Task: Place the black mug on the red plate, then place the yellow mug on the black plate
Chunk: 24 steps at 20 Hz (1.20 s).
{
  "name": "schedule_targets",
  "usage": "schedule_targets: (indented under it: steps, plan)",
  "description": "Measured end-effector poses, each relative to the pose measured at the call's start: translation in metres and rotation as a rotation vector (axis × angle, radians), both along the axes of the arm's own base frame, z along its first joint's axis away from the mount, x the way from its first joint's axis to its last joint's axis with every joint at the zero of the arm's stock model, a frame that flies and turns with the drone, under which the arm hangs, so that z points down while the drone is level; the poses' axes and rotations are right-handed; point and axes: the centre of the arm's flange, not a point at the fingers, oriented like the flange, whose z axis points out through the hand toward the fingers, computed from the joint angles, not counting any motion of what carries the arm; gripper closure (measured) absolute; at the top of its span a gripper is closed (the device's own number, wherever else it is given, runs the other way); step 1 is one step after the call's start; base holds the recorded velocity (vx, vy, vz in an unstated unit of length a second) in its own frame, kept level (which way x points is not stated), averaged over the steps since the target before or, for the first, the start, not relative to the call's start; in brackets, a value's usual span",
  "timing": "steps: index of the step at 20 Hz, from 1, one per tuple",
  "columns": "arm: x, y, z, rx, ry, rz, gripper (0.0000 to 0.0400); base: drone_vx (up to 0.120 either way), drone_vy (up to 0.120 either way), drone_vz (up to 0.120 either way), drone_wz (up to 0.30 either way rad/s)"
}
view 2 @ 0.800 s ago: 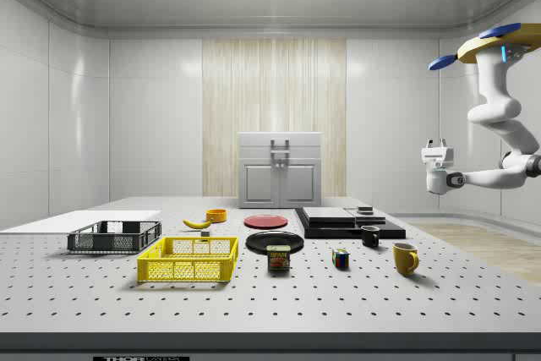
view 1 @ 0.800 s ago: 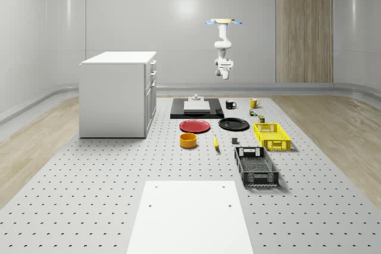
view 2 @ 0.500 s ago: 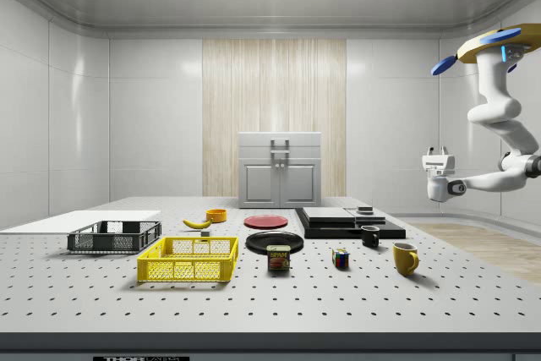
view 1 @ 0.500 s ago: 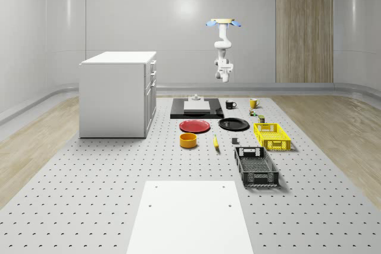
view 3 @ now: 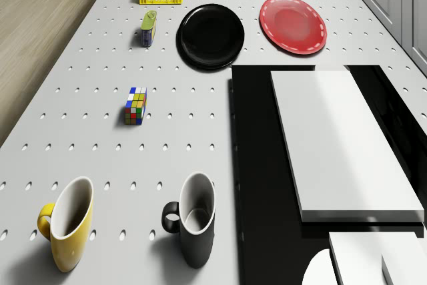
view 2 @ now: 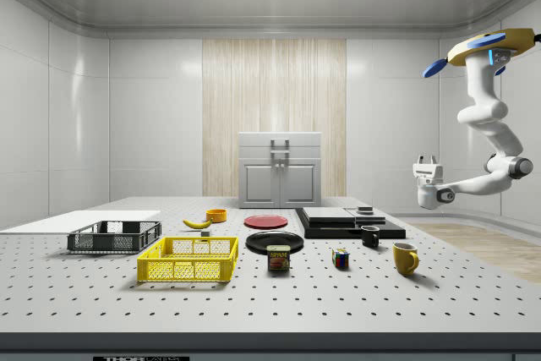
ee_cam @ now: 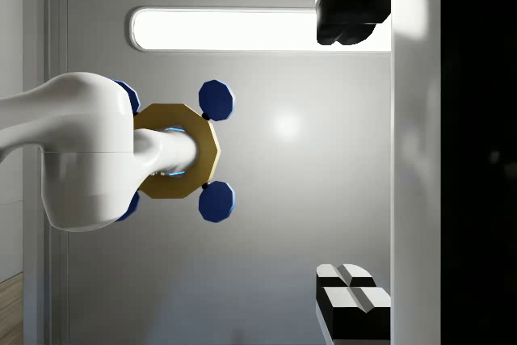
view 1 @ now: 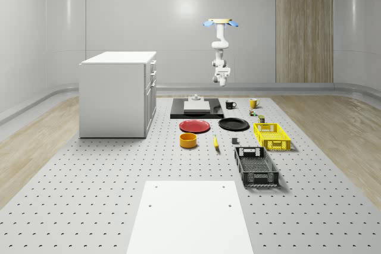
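A white cabinet stands at the whole-scene view's left on the perforated table. The red plate lies bare near the table's middle, with an orange bowl and a banana just in front of it. Behind the plate sits a black platform carrying a white slab.

Above the table's far end the drone hovers high in the air. Its arm hangs down and bends so that the gripper is well above the tabletop, holding nothing. In the side view the gripper points upward. The wrist view, looking up at the drone, shows its fingers spread wide apart.

The black mug stands upright on the table just beside the platform. The black plate lies bare in front of it. The yellow mug stands upright near the black mug, apart from both plates. A Rubik's cube and a Spam can lie between the mugs and the yellow crate, with a black crate nearer the camera.
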Motion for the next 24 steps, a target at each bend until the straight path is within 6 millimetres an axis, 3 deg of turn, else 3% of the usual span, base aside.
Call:
schedule_targets:
  steps: [22,24]
  plan:
    - [-0.0008,0.0002,0.0081,-0.002,-0.017,0.0,0.0,0.12,0.0,0.0,0.0]
    - [-0.0009,0.0003,0.0081,-0.003,-0.018,0.0,0.0,0.12,-0.1,0.0,0.0]
